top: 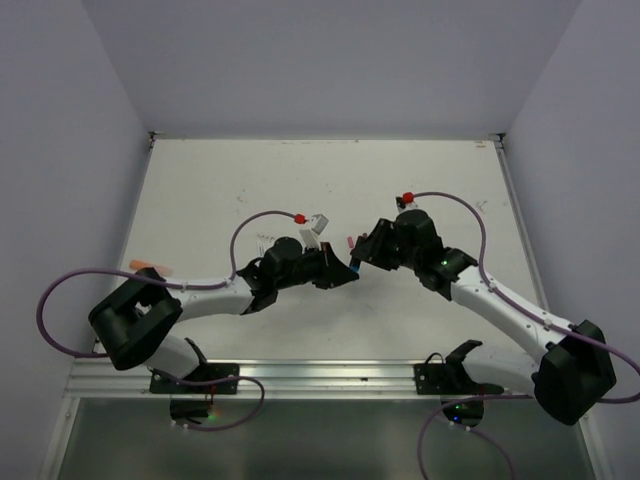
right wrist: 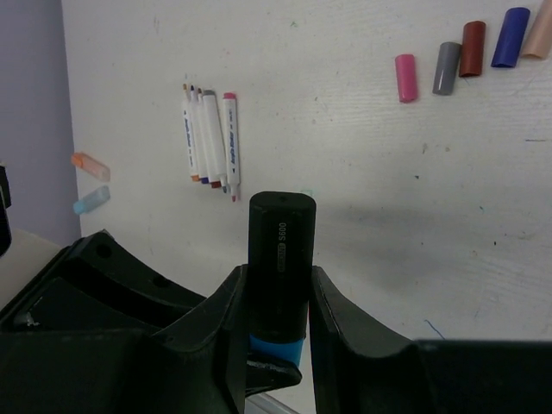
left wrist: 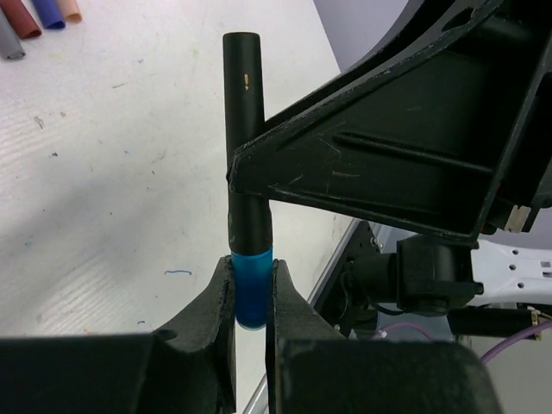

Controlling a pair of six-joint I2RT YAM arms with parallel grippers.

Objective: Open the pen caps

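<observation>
A thick black marker (right wrist: 280,259) with a blue cap (left wrist: 250,289) is held in the air between both arms near the table's middle. My left gripper (left wrist: 253,269) is shut on the blue cap (right wrist: 276,352), one finger on each side. Shut on the black barrel (left wrist: 244,129) just beyond the cap is my right gripper (right wrist: 278,280). From above, the left gripper (top: 345,268) and right gripper (top: 362,250) meet tip to tip. The cap sits fully on the barrel. Loose pen caps lie in a row: pink (right wrist: 405,78), grey (right wrist: 446,67), dark red (right wrist: 473,48), dark blue (right wrist: 510,25).
Several thin white pen barrels (right wrist: 210,142) lie side by side on the white table (right wrist: 362,172). An orange piece (right wrist: 90,166) and a pale blue piece (right wrist: 90,200) lie near the left wall. A salmon piece (right wrist: 539,30) ends the row of caps.
</observation>
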